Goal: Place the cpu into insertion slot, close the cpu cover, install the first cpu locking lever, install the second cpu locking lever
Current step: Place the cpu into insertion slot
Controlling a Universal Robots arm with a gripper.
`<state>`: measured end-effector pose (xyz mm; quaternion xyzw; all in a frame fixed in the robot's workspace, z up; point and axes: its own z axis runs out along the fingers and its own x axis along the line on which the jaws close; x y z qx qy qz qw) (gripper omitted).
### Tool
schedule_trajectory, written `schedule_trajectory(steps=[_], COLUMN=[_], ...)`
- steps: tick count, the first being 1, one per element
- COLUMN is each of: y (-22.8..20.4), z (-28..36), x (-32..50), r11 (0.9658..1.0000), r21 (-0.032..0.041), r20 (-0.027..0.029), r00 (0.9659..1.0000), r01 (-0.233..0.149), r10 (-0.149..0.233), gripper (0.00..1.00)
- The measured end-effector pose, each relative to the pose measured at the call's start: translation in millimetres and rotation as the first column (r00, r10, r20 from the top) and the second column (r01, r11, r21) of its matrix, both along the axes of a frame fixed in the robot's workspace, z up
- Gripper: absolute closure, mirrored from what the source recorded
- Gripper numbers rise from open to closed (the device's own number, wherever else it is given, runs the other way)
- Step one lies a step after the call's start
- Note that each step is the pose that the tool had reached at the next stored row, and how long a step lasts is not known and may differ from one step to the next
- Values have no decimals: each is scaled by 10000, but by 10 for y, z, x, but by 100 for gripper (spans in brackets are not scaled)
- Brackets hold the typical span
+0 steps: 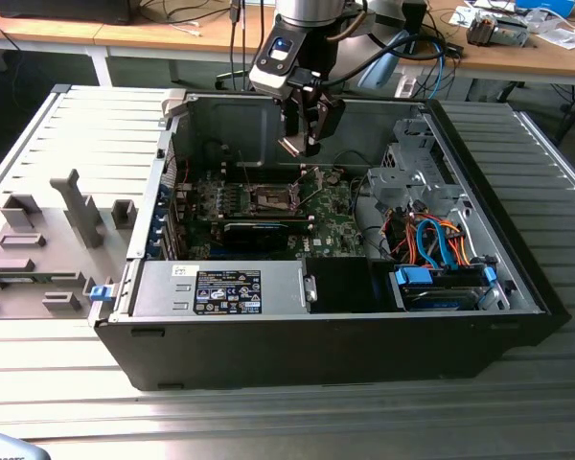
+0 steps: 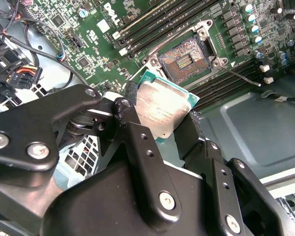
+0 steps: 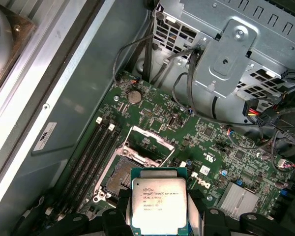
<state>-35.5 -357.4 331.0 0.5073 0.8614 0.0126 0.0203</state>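
My gripper (image 1: pixel 298 146) hangs inside the open computer case (image 1: pixel 268 335), above the motherboard, shut on the cpu. The cpu (image 2: pixel 160 108) (image 3: pixel 159 204) is a flat square chip with a silvery metal top and green edge, pinched between the black fingers (image 2: pixel 137 137). In both wrist views it floats above and just beside the insertion slot (image 2: pixel 183 60) (image 3: pixel 122 174). The slot lies open, its pin field bare, with the cpu cover (image 3: pixel 148 142) raised at its side. In the exterior view the slot (image 1: pixel 271 198) sits below and slightly toward that view's left of the gripper.
Memory slots (image 3: pixel 91 157) run beside the socket. A metal drive cage (image 3: pixel 236 64) with cable bundles (image 1: pixel 431 240) stands toward the exterior view's right. The power supply (image 1: pixel 220 287) fills the case's near side. Grey fixtures (image 1: pixel 38 249) lie on the table at the exterior view's left.
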Motion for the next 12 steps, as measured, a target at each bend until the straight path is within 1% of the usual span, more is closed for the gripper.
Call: schedule_trajectory(steps=[12], y=[0], z=[0], x=[0], r11=[10000], r21=[-1], r20=[-1], r00=[10000], r01=[71], r10=[-71], gripper=[46])
